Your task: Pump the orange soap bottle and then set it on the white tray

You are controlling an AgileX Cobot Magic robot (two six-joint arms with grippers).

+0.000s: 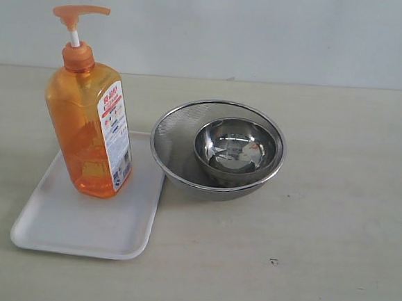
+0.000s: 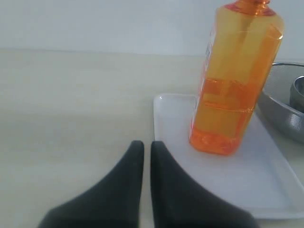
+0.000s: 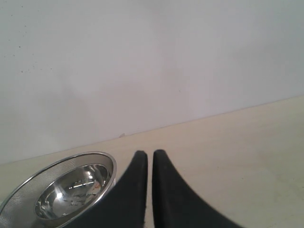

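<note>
Obs.: orange soap bottle (image 1: 91, 135) stands upright on the white tray (image 1: 76, 231), toward its far end, base fully inside the rim. The pump head (image 1: 79, 14) is raised on its white stem. A mesh strainer (image 1: 178, 131) holding a steel bowl (image 1: 236, 150) sits just beside the tray on the desk (image 1: 318, 257).

Left tool (image 2: 147, 146): jaws clenched, nothing between them, low near the tray's edge and apart from the bottle. Right tool (image 3: 150, 154): clenched and empty, next to the strainer, well apart from the bottle.

Judgement: placement looks done. Whether the pump has been pressed cannot be read from these views.

Method note: if a press is owed, bring one clenched tool directly over the pump head and push straight down along the stem. The bottle is tall and narrow, so a sideways push could tip it. Steady the body with the other tool. Otherwise keep both tools clear and avoid nudging the tray.
</note>
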